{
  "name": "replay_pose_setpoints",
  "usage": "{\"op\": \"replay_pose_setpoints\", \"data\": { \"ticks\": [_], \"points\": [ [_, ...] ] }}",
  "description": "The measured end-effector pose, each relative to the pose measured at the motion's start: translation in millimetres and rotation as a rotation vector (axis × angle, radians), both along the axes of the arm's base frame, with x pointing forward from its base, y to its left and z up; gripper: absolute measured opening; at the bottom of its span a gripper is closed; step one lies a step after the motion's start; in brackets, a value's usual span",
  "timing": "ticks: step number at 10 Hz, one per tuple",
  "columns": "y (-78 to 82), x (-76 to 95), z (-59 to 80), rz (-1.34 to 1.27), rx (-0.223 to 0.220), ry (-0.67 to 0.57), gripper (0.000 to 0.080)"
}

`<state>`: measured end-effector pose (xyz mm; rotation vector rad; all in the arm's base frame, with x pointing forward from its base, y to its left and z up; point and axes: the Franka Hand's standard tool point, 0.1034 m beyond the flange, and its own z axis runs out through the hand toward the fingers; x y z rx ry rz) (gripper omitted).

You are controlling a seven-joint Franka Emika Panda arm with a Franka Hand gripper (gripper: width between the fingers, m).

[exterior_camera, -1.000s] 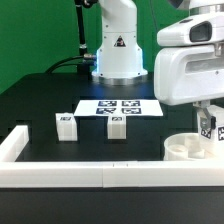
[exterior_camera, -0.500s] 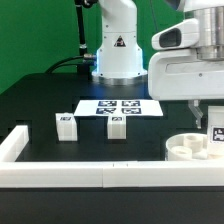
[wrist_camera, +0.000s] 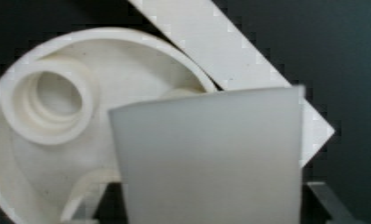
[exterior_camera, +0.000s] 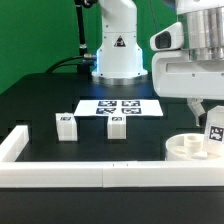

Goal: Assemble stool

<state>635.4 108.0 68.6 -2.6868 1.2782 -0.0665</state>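
The round white stool seat (exterior_camera: 184, 147) lies at the exterior view's right, just behind the front rail. My gripper (exterior_camera: 211, 123) is shut on one white tagged leg (exterior_camera: 214, 136), which hangs upright over the seat's right rim; whether it touches the seat I cannot tell. In the wrist view that leg (wrist_camera: 208, 150) fills the space between my fingers (wrist_camera: 324, 205), and the seat (wrist_camera: 66, 100) with its raised round socket lies beyond it. Two more tagged legs (exterior_camera: 67, 124) (exterior_camera: 117, 125) stand loose on the black table.
The marker board (exterior_camera: 120, 107) lies flat in front of the arm's base. A white rail (exterior_camera: 100, 176) runs along the front edge, and another (exterior_camera: 15, 146) runs up the left side. The front rail passes close in front of the seat.
My gripper has turned the held leg while staying almost in place. The two loose legs have not moved.
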Motion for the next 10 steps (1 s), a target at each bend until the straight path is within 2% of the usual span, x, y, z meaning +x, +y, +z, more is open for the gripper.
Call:
{"op": "replay_pose_setpoints", "data": {
  "ticks": [2, 7, 10],
  "points": [
    [0.4, -1.4, -0.1, -0.262, 0.035, 0.035, 0.0341],
    [1.5, 2.0, -2.5, -0.968, 0.244, 0.126, 0.0341],
    [2.2, 1.8, -2.5, -1.121, 0.276, 0.148, 0.0341]
  ]
}}
